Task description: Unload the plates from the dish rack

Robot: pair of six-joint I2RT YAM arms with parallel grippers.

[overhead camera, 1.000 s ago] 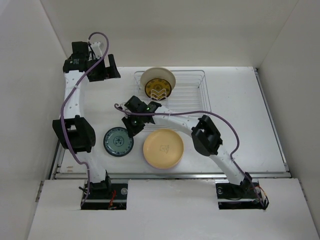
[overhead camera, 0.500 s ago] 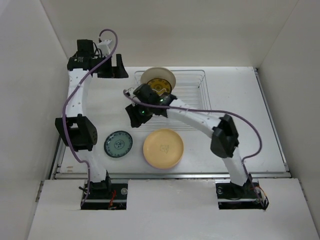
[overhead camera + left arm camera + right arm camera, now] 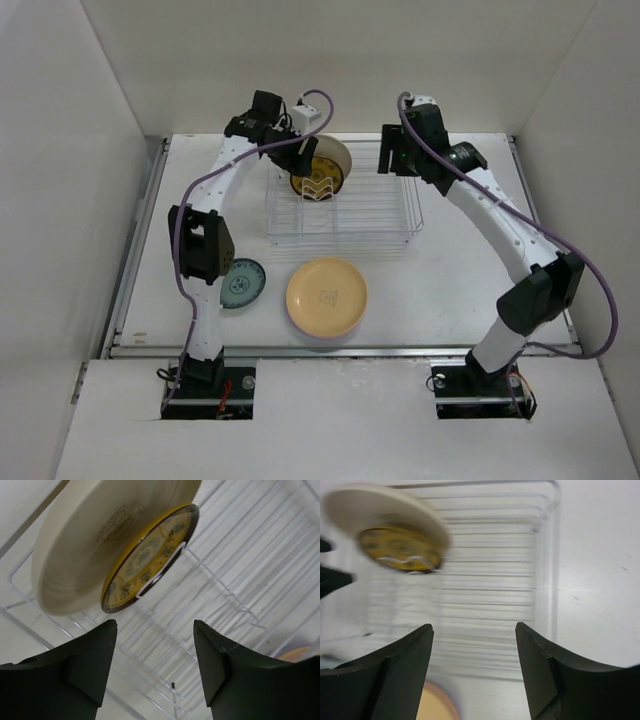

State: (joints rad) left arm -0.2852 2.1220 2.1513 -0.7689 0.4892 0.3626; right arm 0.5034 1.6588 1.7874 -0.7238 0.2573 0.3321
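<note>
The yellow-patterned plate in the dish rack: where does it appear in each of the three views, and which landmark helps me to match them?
Top external: the yellow-patterned plate stands in the far left part of the dish rack, upper centre of the picture.
Left wrist: upper centre, on edge.
Right wrist: upper left, blurred.
Shared landmark: the cream plate directly behind it, in all three views.

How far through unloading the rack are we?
Two plates already lie on the table: the orange-yellow plate and the teal plate. Nothing is held; the left gripper hangs open facing the cream plate, the right gripper open over the dish rack. Left: the cream plate and the yellow-patterned plate, standing in the rack.
</note>
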